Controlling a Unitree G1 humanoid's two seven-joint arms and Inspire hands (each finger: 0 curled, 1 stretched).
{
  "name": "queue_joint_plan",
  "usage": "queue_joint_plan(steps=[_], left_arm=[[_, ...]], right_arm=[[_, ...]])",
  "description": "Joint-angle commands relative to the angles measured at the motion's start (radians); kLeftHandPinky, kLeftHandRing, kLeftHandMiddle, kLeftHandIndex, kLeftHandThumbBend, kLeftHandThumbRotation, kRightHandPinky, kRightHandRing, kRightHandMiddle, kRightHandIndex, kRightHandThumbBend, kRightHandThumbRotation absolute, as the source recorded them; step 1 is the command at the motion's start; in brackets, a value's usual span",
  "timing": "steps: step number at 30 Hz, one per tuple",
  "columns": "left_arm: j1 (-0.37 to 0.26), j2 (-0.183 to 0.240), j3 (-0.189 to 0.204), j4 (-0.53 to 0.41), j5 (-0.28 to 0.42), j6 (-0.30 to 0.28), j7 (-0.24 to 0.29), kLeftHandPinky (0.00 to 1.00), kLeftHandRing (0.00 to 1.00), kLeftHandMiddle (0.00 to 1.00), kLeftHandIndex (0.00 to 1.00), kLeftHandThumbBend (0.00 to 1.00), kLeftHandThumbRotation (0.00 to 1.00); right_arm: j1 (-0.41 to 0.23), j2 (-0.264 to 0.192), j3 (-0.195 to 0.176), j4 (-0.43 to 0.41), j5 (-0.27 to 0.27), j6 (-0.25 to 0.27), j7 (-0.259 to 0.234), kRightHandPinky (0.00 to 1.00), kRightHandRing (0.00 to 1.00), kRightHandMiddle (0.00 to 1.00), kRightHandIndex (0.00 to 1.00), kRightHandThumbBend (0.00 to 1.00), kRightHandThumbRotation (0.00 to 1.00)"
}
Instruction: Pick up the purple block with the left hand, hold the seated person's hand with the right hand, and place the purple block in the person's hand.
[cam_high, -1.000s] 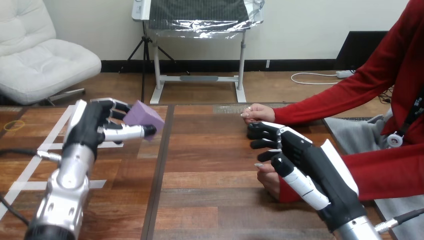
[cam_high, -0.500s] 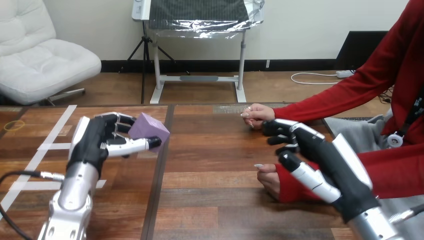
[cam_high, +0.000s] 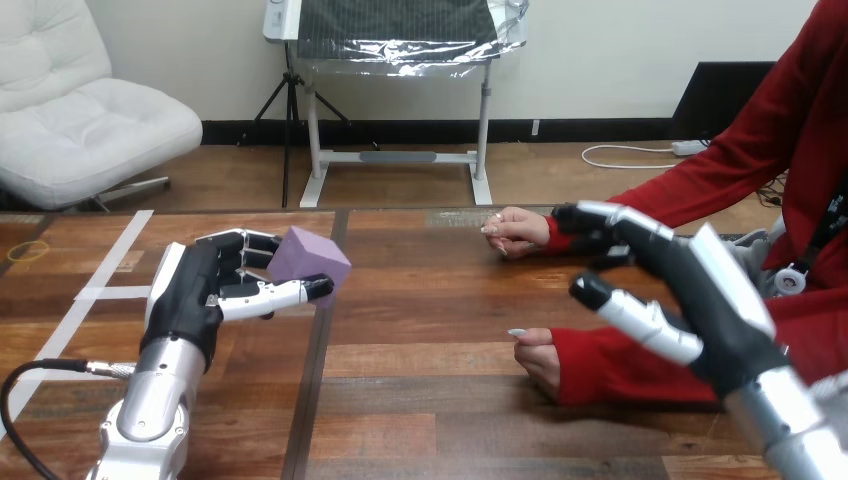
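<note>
- Left hand (cam_high: 205, 290): raised above the left part of the wooden tabletop (cam_high: 420, 300). It is clasped on the purple block (cam_high: 308, 260), with the thumb under the block's near face and the fingers (cam_high: 240, 243) curled against its far side.
- Purple block: held clear of the tabletop and tilted, one corner pointing toward the view's right. It hangs over the dark seam between the boards, well apart from both of the person's hands.
- Right hand (cam_high: 705, 300): lifted at the view's right, unclenched and grasping nothing. Its extended fingers (cam_high: 585, 214) reach over the red sleeve at the wrist of the person's farther hand (cam_high: 515, 228), and the thumb is spread apart below them. Whether the fingertips touch the sleeve cannot be told.
- Person's farther hand: loosely closed, resting on the tabletop near its far edge, just left of the right hand's fingertips.
- Person's nearer hand (cam_high: 540, 358): resting on the tabletop below the right hand's thumb, apart from it.
- White tape strips (cam_high: 110, 262): laid flat on the tabletop at the left, beside the left arm.
</note>
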Motion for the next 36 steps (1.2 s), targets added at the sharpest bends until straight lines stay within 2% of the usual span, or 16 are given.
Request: queue_joint_plan(steps=[1, 11, 20, 23, 27, 36], left_arm=[[-0.034, -0.016, 0.043, -0.128, -0.036, -0.015, -0.005, 0.31, 0.36, 0.4, 0.42, 0.58, 0.0], [-0.007, -0.026, 0.045, -0.168, -0.035, -0.008, -0.008, 0.31, 0.36, 0.4, 0.42, 0.57, 0.0], [0.009, -0.025, 0.04, -0.193, -0.022, -0.021, -0.012, 0.3, 0.35, 0.4, 0.42, 0.57, 0.0], [0.016, -0.031, 0.043, -0.209, -0.035, -0.014, -0.018, 0.29, 0.35, 0.39, 0.41, 0.57, 0.0], [0.027, -0.03, 0.038, -0.232, -0.026, -0.022, -0.018, 0.28, 0.34, 0.39, 0.41, 0.55, 0.0], [0.04, -0.043, 0.044, -0.262, -0.039, -0.024, -0.022, 0.28, 0.33, 0.38, 0.4, 0.54, 0.0]], right_arm=[[-0.139, -0.051, -0.036, 0.028, -0.023, -0.04, -0.04, 0.67, 0.78, 0.81, 0.81, 0.86, 0.9], [-0.215, -0.112, -0.03, 0.112, -0.092, -0.074, -0.083, 0.63, 0.76, 0.81, 0.82, 0.85, 0.88], [-0.279, -0.181, -0.008, 0.195, -0.135, -0.085, -0.066, 0.64, 0.79, 0.83, 0.83, 0.89, 0.81], [-0.296, -0.205, 0.003, 0.224, -0.158, -0.089, -0.059, 0.65, 0.81, 0.84, 0.84, 0.91, 0.78], [-0.328, -0.243, 0.025, 0.279, -0.174, -0.106, -0.023, 0.67, 0.84, 0.85, 0.84, 0.94, 0.73], [-0.371, -0.279, 0.058, 0.362, -0.167, -0.11, 0.039, 0.69, 0.85, 0.86, 0.84, 0.98, 0.63]])
